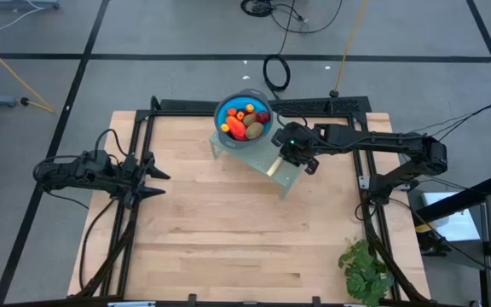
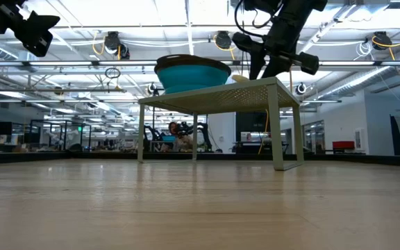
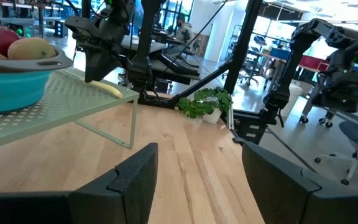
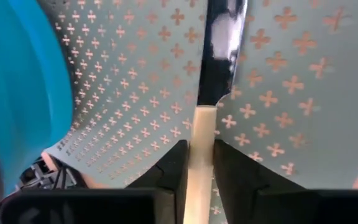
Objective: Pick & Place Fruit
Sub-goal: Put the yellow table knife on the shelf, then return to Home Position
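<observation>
The fruit (image 1: 245,119) lies piled in a blue bowl (image 1: 228,135) that stands on a pale green perforated stand (image 1: 286,181) at the table's far middle. Red and yellow-green pieces (image 3: 17,45) show over the bowl's rim. A pale-handled knife (image 4: 219,50) lies on the stand beside the bowl. My right gripper (image 1: 286,159) is over the stand, shut on the knife's handle. My left gripper (image 1: 158,184) hangs open over the table's left side, its fingers (image 3: 135,180) wide apart with nothing between them. My right gripper pinches the knife's pale handle (image 4: 201,134) between its two fingers, one on each long side. The fingers slant down from above and run along the knife. The dark blade (image 4: 221,37) lies flat on the perforated top ahead of the fingers.
A leafy green bunch (image 1: 365,269) lies at the table's near right corner. A black frame (image 1: 254,107) runs round the table's edges. Bare wood (image 1: 228,222) lies between the stand and the near edge.
</observation>
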`<move>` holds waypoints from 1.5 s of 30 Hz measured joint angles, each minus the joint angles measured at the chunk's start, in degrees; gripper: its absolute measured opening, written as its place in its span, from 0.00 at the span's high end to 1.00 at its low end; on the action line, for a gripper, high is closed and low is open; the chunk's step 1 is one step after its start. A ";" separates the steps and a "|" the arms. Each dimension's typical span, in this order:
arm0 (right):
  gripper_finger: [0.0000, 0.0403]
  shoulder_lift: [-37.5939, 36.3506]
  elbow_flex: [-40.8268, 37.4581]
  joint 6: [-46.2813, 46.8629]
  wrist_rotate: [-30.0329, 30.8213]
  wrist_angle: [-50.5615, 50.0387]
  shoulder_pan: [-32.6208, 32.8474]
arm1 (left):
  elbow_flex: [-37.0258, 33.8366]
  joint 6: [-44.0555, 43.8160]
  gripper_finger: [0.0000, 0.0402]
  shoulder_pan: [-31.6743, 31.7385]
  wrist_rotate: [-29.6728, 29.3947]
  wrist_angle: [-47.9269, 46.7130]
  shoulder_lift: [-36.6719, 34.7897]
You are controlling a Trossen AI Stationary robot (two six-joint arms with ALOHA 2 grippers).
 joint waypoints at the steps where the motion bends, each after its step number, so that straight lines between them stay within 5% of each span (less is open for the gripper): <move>1: 0.82 0.00 0.02 -0.03 0.00 -0.40 0.00 | 0.00 0.00 0.42 -0.02 0.02 0.00 0.00; 15: 0.74 -0.10 0.06 -1.19 0.00 -0.02 0.00 | 0.00 0.05 0.42 -0.02 -0.07 0.00 0.00; 34: 0.89 -9.40 0.13 -2.57 3.76 0.63 3.34 | 0.00 -0.79 0.42 -0.01 -0.03 0.96 0.00; 45: 0.99 -15.65 0.12 -13.28 15.42 0.67 11.99 | 0.00 -3.00 0.42 0.01 0.02 0.94 0.00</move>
